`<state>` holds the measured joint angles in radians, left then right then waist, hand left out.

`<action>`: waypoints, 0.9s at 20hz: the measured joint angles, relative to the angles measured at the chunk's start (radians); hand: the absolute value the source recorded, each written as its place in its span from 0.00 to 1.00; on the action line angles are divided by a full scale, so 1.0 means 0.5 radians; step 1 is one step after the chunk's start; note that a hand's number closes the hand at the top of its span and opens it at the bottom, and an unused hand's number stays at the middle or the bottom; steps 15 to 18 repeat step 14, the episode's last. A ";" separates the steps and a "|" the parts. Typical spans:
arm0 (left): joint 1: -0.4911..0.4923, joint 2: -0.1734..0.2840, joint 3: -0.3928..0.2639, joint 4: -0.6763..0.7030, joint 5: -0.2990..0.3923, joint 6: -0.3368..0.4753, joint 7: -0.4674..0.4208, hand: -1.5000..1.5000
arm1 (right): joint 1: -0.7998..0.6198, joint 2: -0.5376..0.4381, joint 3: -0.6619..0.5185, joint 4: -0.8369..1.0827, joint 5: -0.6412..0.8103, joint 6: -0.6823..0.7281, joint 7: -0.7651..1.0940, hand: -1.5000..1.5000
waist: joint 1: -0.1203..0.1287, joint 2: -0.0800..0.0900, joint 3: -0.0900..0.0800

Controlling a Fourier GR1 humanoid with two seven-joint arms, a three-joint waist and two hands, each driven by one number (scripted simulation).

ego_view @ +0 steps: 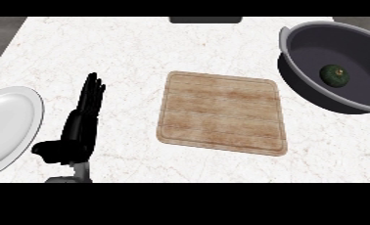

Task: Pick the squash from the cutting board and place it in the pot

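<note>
Resting on the counter (pixel 130 48), my left hand (pixel 78 126) is released, fingers straight and holding nothing. Just to its left lies a white plate (pixel 18 121). To its right sits the bare cutting board (pixel 220 113). Farther right, beyond the board, the dark squash (pixel 334 74) lies inside the pot (pixel 296 67).

Squash (pixel 334 74) inside pot (pixel 303 79), cutting board (pixel 220 113) bare mid-counter, left hand (pixel 81 121) open beside white plate (pixel 18 121)
</note>
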<state>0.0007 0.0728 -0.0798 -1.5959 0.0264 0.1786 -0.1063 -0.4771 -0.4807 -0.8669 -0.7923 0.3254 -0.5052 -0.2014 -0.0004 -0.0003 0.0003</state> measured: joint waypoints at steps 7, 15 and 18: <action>0.020 -0.034 -0.001 0.034 -0.031 -0.002 -0.040 0.50 | 0.262 -0.078 0.027 -0.175 -0.214 0.089 -0.001 0.00 | -0.002 -0.001 -0.001; -0.042 -0.031 0.040 0.059 -0.013 -0.026 -0.024 0.50 | 0.444 -0.097 -0.100 -0.230 -0.447 0.060 -0.121 0.00 | -0.005 0.000 0.000; -0.042 -0.031 0.040 0.059 -0.013 -0.026 -0.024 0.50 | 0.444 -0.097 -0.100 -0.230 -0.447 0.060 -0.121 0.00 | -0.005 0.000 0.000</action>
